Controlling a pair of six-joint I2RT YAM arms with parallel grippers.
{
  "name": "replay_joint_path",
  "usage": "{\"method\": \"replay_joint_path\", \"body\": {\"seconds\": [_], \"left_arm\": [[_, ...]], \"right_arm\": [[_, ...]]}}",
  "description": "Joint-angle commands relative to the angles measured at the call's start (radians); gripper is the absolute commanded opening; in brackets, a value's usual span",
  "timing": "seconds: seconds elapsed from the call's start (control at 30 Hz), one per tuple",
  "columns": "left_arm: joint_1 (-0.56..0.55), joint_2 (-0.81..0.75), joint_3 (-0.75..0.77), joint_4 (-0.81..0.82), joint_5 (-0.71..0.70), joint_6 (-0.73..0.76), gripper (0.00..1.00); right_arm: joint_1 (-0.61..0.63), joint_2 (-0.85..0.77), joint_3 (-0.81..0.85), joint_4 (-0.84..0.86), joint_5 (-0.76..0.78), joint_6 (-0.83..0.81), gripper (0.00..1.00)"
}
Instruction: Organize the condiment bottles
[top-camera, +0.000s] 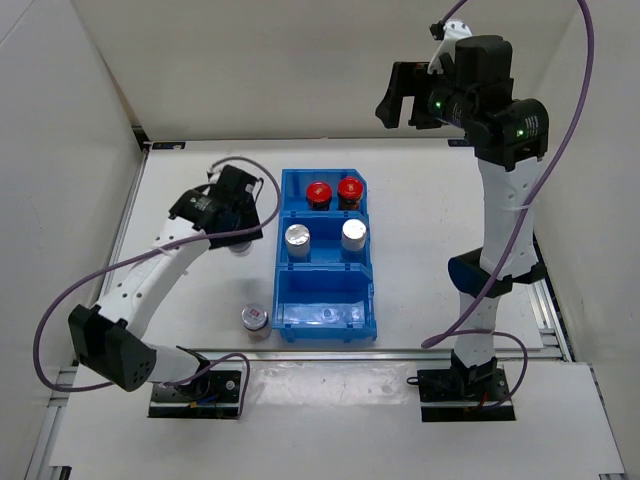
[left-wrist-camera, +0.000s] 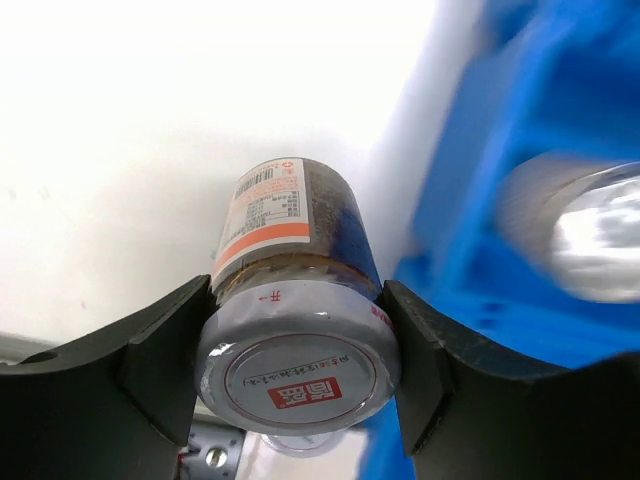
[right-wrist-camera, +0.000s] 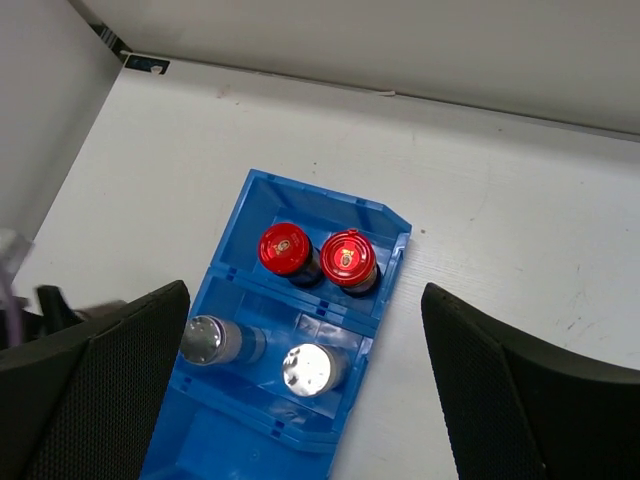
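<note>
Left tool (left-wrist-camera: 296, 362) gripping bottle (left-wrist-camera: 290, 280), silver-capped, orange-labelled

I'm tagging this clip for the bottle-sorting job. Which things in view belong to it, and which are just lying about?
Belong to the job: red-capped bottles and silver-capped bottles, already binned; held short bottle in the left gripper; loose short bottle, standing free; blue bin, the container for the bottles.
Just around: table.
</note>
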Motion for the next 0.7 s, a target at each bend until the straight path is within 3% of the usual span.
{"method": "replay_joint_path", "body": {"seconds": [0.0,0.17,0.37,0.5,0.67], "left_arm": [[-0.002,-0.045,0.173,-0.088,-0.097,0.036,0.13],[-0.076,-0.044,0.290,-0.147,0.042,0.007,0.11],[-0.330,-0.081,0.281,-0.050,0.058,-0.036,0.11],[-0.474,0.007,0.233,0.042,0.076,-0.036,0.11],[-0.547,0.139,0.215,0.112,0.056,-0.073,0.11]], "right_arm": [[-0.001,-0.050,-0.032,-0.279,0.042,-0.005,1.00],[-0.001,-0.134,-0.092,-0.288,0.051,0.004,1.00],[-0.010,-0.214,-0.169,-0.288,0.027,0.014,1.00],[-0.010,-0.315,-0.296,-0.288,0.008,0.032,1.00],[-0.010,-0.433,-0.459,-0.288,-0.023,0.052,1.00]]}}
